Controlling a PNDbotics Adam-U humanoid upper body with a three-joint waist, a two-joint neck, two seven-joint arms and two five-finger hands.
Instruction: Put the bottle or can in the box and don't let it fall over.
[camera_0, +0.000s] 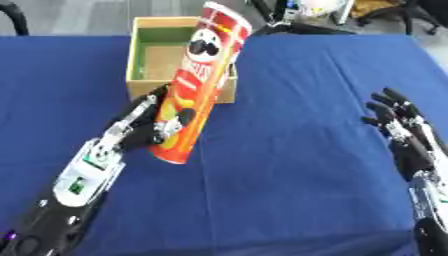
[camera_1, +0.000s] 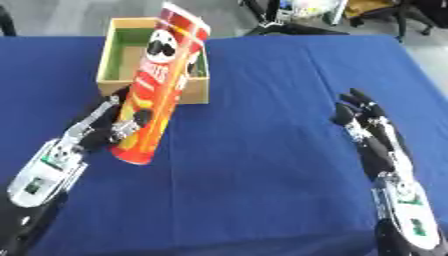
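A tall red Pringles can (camera_0: 198, 82) is held off the blue table, tilted with its top leaning right and away over the box. My left hand (camera_0: 150, 122) is shut on the can's lower half, fingers curled round it from the left. The wooden box (camera_0: 137, 62), open-topped with a green inside, stands at the far left of the table just behind the can. My right hand (camera_1: 366, 131) is held open above the right side of the table, fingers pointing away, far from the can and box.
A blue cloth (camera_0: 289, 150) covers the table. Beyond its far edge are black chair bases and clutter (camera_0: 297, 15) on a grey floor. Bare cloth lies between the two hands and right of the box.
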